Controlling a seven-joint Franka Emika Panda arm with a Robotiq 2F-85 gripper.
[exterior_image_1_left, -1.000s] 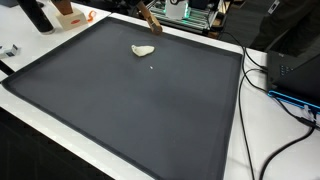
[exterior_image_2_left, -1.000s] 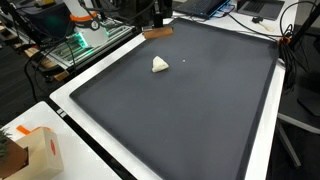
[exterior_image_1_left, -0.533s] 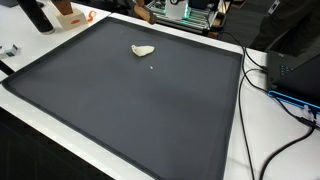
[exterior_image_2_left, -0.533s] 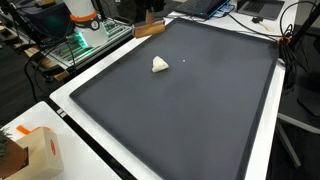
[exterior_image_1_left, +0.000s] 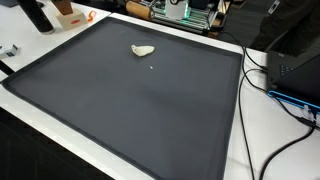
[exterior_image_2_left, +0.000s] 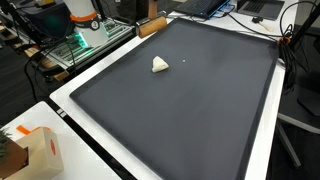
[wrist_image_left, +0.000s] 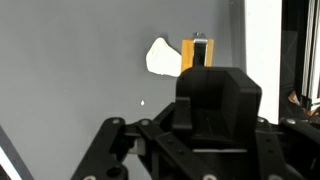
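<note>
A: Where was the wooden block (exterior_image_2_left: 152, 25)?

B: Right at the far edge of the dark mat (exterior_image_2_left: 190, 105), held up slantwise by the gripper; the white surface (exterior_image_2_left: 66, 96) began just beyond it; in the wrist view it sat above the wrist housing (wrist_image_left: 214, 100), w/ a dark strip down its middle

A: And the fingers; open, closed, gripping it?

B: Gripping it; the housing hid most of them, but the ext. views showed the block held up

A: Anything close by?

B: A white lump (exterior_image_2_left: 160, 64); apart from the block in both exterior views, tho the wrist view made them look side by side; a tiny speck (wrist_image_left: 141, 101) lay nearer the camera

A: So what could've gone wrong?

B: Prob. three things; the block was held so near the edge that opening the fingers could've let it fall off the mat into the clutter behind; an off-centre grip could've spun or tipped it, being narrow; and w/ the housing blocking the view, depth was easy to misjudge, so the lump might've been swept along
</note>
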